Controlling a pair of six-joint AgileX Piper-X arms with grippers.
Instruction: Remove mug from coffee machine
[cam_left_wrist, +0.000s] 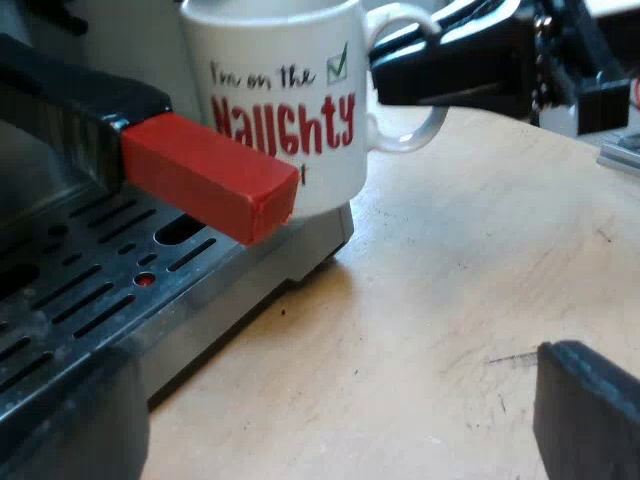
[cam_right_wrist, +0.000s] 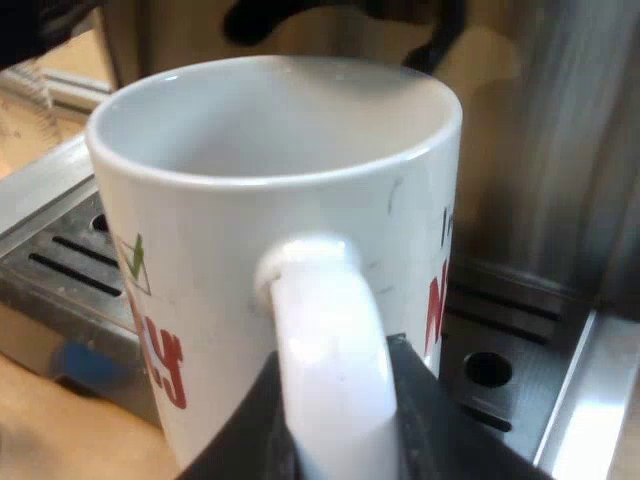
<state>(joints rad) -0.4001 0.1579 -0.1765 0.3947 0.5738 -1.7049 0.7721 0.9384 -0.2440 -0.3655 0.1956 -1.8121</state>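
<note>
The mug (cam_left_wrist: 285, 100) stands upright at the outer corner of the drip tray (cam_left_wrist: 90, 290) of the espresso machine (cam_right_wrist: 560, 150). Its base seemingly rests on the grille, just beside the wooden tabletop (cam_left_wrist: 450, 290). The mug's handle (cam_right_wrist: 330, 330) points away from the machine, out over the tabletop and straight toward the right gripper (cam_right_wrist: 335, 440). That gripper's two black fingers (cam_right_wrist: 430, 430) lie against either side of the loop, closed on it as far as can be judged. The right arm is thus the nearer and the working one. The left gripper (cam_left_wrist: 335, 400) hangs low over the tabletop near the tray's edge, spread wide with nothing held. The red end of the holder's handle (cam_left_wrist: 210, 180) juts out just beside the mug's wall. The exit path, by this layout, runs up and away from the machine, clear of that end.
</note>
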